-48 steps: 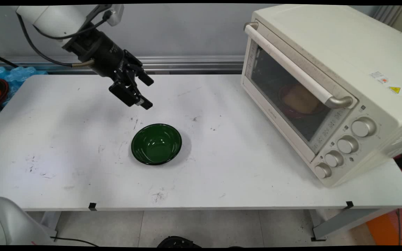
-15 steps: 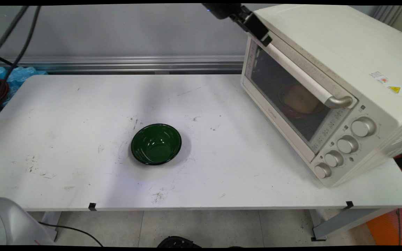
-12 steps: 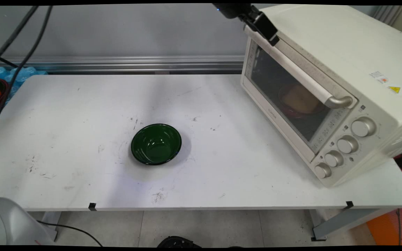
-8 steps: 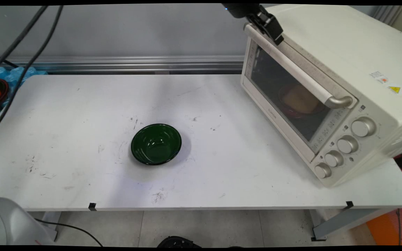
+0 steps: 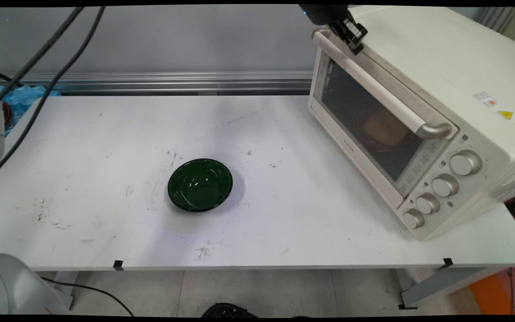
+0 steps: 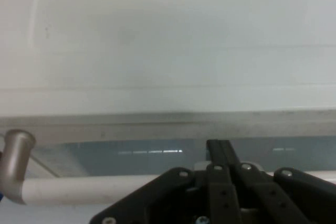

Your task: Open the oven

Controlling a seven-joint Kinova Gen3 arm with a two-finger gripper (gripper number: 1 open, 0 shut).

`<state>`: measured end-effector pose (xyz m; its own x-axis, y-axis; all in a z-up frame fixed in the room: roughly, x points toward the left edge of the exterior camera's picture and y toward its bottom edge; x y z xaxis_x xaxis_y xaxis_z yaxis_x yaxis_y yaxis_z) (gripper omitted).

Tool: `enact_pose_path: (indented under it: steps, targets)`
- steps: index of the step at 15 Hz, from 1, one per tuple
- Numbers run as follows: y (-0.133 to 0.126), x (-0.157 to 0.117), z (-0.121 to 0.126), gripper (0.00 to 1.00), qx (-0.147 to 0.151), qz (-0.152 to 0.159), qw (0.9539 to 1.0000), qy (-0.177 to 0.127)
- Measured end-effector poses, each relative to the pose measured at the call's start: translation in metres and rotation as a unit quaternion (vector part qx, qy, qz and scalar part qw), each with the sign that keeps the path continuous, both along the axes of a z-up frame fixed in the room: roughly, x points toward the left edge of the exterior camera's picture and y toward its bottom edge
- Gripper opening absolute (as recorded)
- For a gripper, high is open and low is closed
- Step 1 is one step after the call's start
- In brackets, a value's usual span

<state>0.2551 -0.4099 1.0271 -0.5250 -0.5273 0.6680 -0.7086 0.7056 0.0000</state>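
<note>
My pincer [image 5: 351, 36] hovers at the far end of the toaster oven's handle [image 5: 376, 82], fingers drawn together, gripping nothing. The oven door [image 5: 365, 129] below it is shut. A green bowl [image 5: 200, 184] sits well away on the tabletop [image 5: 83, 179].

The arm is running off the main view's top edge, leaving only the hand [image 5: 351, 38] showing at the oven's [image 5: 441, 67] door handle [image 5: 373, 85]. In the hand view, the hand [image 6: 223, 156] is hiding part of that handle [image 6: 79, 188], and its fingers appear pressed together. Below the hand, tinted glass is dimming a reddish dish [image 5: 385, 129] inside.
</note>
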Motion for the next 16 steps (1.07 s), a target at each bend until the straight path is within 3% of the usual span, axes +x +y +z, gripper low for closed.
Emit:
enact_pose_path:
  steps: [16]
  targets:
    - [-0.020, -0.021, -0.025, 0.00, 0.020, 0.006, 0.9989, -0.043]
